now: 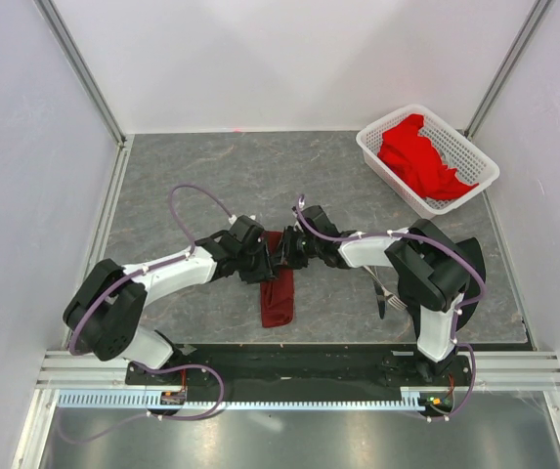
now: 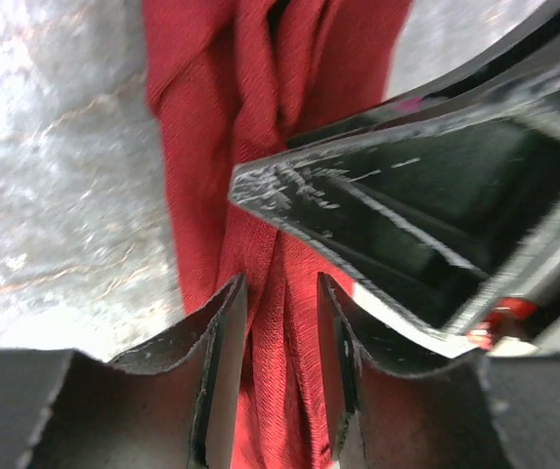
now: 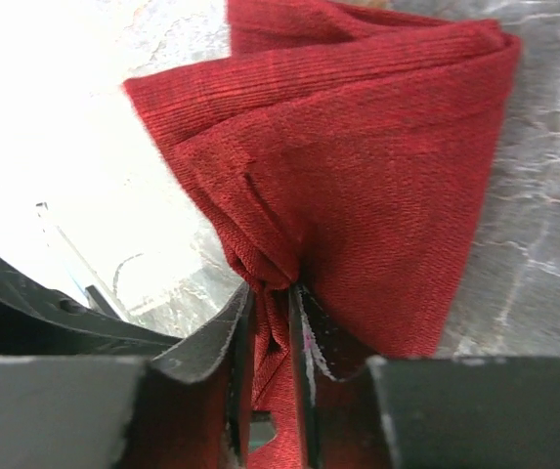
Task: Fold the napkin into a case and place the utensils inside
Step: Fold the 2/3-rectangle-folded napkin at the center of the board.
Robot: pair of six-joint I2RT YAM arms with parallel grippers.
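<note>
The right claw (image 3: 272, 293) stands narrow, with a gathered fold of the napkin (image 3: 377, 176) nipped between its pads and creases fanning out from the pinch. The left claw (image 2: 281, 293) faces it with jaws moderately apart. It straddles a ridge of the same cloth, and nothing shows it squeezing. From above, the two claws meet almost tip to tip over the far end of the napkin. From there the cloth runs back toward the arm bases as a long, narrow strip lying on the grey surface (image 1: 211, 176).

Out past the right claw, back along its own arm, the utensils (image 1: 389, 293) lie partly hidden under the forearm, well apart from the napkin. Far off to the right of both claws sits a white lattice basket (image 1: 369, 149) holding a brighter red cloth (image 1: 421, 156).

The napkin looks soft, light and limp. It will likely sag from any single hold, and its folds will slip open unless every layer is caught together. The weave should give the pads good purchase. The best hold is probably at an edge or corner, pinching through all the layers and keeping the cloth low. The fork and knife look thin, stiff and slick, and they lie flat. They would likely be best taken across the handle, near the middle.
</note>
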